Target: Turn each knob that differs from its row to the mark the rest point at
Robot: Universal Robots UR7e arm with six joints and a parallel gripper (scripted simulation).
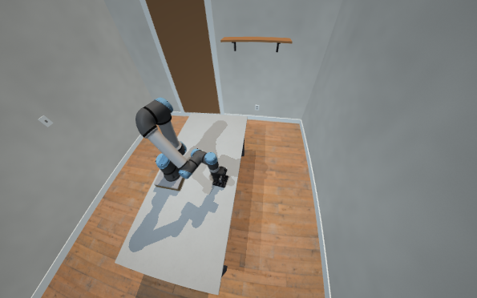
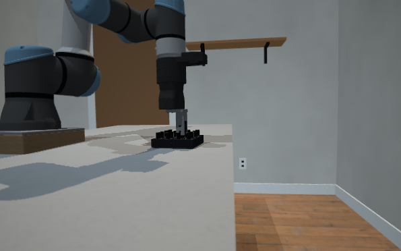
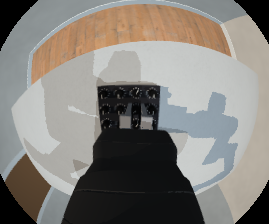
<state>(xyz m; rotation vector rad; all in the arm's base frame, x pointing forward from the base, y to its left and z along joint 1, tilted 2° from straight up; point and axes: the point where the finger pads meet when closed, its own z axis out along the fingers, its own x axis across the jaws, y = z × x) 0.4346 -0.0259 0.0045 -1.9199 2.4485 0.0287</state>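
The black knob box (image 2: 179, 144) (image 1: 221, 186) (image 3: 101, 89) stands on its feet near the right edge of the white table (image 2: 112, 202). In the wrist view two full rows of black knobs with white lines show at the far side of the box. The nearer rows are partly hidden by my gripper body. My gripper (image 2: 181, 131) (image 3: 136, 109) (image 1: 219, 178) points straight down into the box. Its fingers are closed in on either side of a knob (image 3: 135, 119) in the third visible row, third from the left in that view. I cannot read the knob names.
The arm's base (image 2: 28, 118) sits on a wooden block (image 2: 28, 142) to the left of the box. The table's right edge (image 2: 232, 162) is close beside the box, with wood floor below. A wall shelf (image 2: 237, 43) hangs behind.
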